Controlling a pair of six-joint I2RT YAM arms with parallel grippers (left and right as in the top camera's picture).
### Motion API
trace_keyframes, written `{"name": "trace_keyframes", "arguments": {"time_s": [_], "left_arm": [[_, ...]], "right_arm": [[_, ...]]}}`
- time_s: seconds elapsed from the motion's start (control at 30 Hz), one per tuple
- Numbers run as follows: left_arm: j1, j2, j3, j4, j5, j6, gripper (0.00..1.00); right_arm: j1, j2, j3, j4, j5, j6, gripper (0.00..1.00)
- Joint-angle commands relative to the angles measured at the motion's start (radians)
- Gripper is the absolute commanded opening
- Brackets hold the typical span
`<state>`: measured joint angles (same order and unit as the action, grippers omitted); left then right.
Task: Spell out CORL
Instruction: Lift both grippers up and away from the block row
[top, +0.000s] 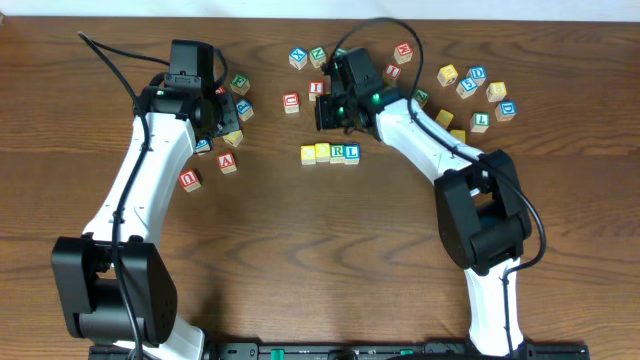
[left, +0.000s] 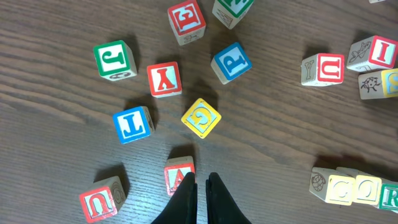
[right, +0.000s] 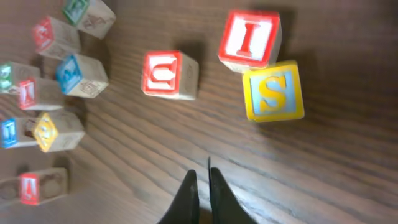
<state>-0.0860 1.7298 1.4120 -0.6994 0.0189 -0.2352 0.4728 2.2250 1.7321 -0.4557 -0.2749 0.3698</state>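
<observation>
Sitting at the middle of the table (top: 330, 250) in the overhead view, the row of four blocks (top: 330, 153) lies edge to edge: two yellow ones, then R and L. Wide bare wood opens in front of it, toward the arm bases. Loose blocks scatter behind and to both sides. The right gripper (top: 328, 112) hangs just behind the row. The left gripper (top: 215, 118) hangs above a cluster well to the row's left.

From the left wrist, the fingers (left: 186, 199) are pressed nearly together with only a thin slit, holding nothing. Their tips hang high above the table, clear of a red A block (left: 180, 175). Ahead, a yellow G block (left: 201, 117) sits cornerwise with bare wood all round. The row shows at the bottom right, its green R block cut by the frame edge.

From the right wrist, the fingers (right: 189, 196) are likewise closed to a slit and empty. Open wood lies ahead of them. Beyond it, a red I block (right: 250, 38) touches a yellow S block (right: 273, 90), and a red U block (right: 169, 74) stands apart on their left. More blocks crowd the left edge, blurred.
</observation>
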Motion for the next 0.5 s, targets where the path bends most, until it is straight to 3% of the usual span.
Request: {"name": "trace_keyframes", "arguments": {"time_s": [0.0,0.47], "left_arm": [[0.002,-0.015,-0.007,-0.004,-0.016,-0.002,0.08],[0.002,-0.015,-0.008,-0.015,-0.016,-0.010,0.08]], "right_arm": [[0.018,0.065,0.040,-0.049,0.015,-0.020,0.01],[0.077,0.072,0.040,-0.163,0.122,0.018,0.01]]}}
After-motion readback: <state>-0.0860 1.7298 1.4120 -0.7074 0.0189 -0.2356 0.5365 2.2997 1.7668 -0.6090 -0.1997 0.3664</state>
